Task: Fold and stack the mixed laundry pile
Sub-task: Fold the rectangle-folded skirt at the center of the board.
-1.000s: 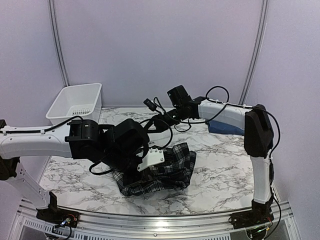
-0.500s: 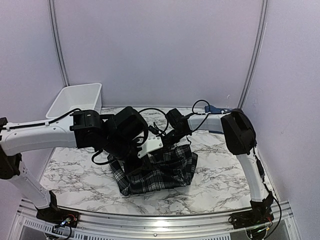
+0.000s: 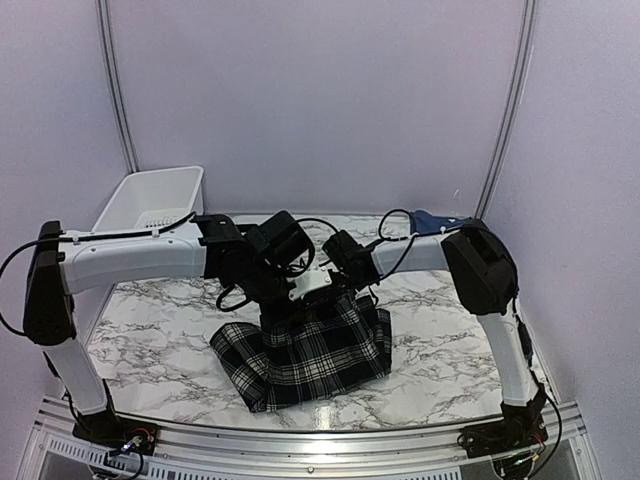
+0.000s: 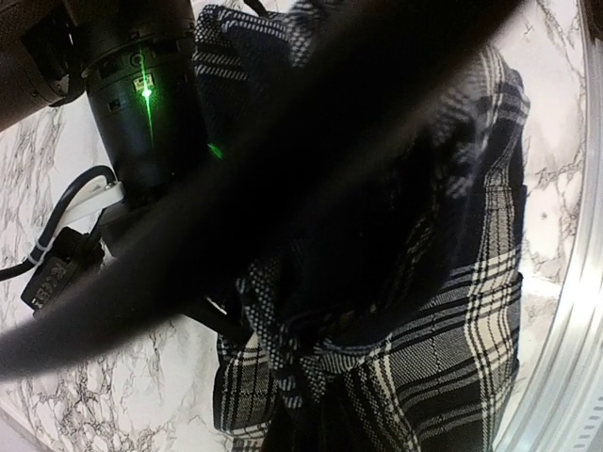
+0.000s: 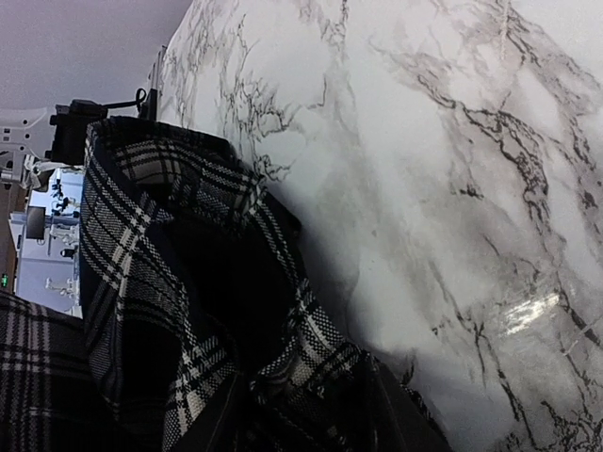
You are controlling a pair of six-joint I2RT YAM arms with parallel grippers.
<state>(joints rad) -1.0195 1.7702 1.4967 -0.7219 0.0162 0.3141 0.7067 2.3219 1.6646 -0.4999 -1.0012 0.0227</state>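
Plaid garment (image 3: 300, 355) lies on the table (image 3: 140, 340), midway between the side edges and closer to the near edge. Its long axis runs left to right. Its far edge is drawn up into a peak and its near hem is spread flat. The right claw (image 3: 352, 280) is part open, low at the cloth. The left claw (image 3: 308, 288) meets the peak, but blur hides its grip. Bare marble shows on both sides. The navy t-shirt (image 3: 432, 220) lies by the far right edge.

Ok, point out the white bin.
Top view: the bin sits at the table's far left corner, behind the left arm, well apart from the plaid garment.
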